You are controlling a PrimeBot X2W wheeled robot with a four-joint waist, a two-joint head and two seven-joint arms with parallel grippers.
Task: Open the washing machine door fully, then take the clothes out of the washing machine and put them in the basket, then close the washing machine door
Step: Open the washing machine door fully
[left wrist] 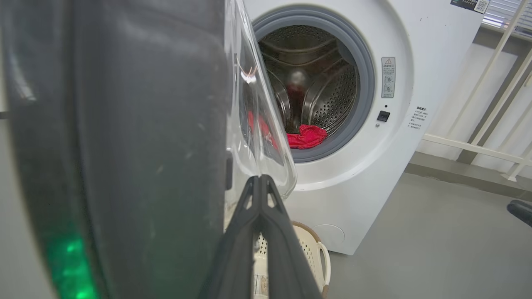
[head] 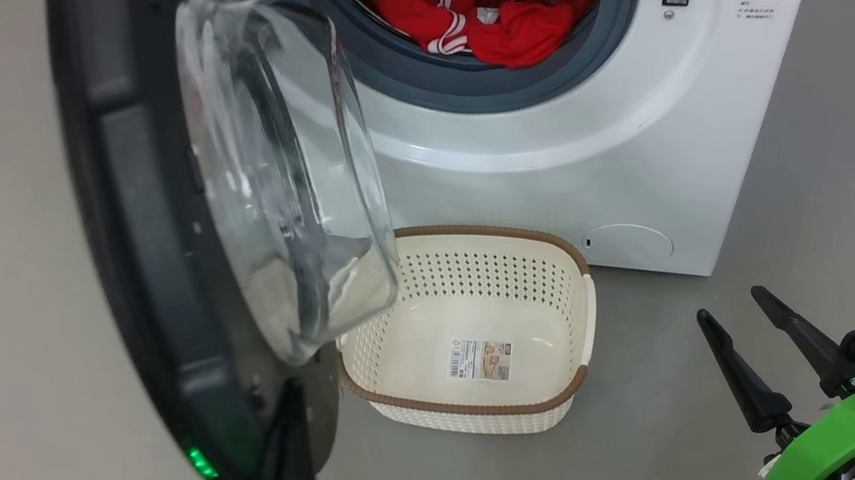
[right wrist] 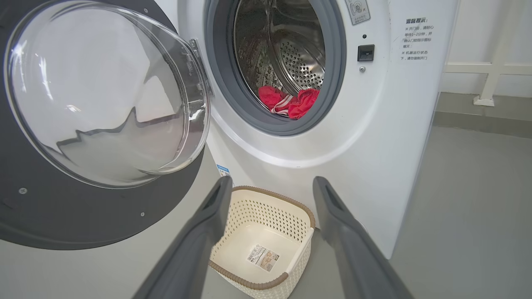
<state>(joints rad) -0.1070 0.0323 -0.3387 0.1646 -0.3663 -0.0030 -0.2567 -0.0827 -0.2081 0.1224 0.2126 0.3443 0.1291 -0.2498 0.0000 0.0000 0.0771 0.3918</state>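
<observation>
One white washing machine (head: 632, 110) stood with its door (head: 149, 234) open, the basket (head: 496, 233) on the floor before it, red clothes (head: 495, 20) in the drum, left gripper (head: 292, 389) pinched together beside the door's rim, right gripper (head: 729, 302) spread, holding nothing.
</observation>
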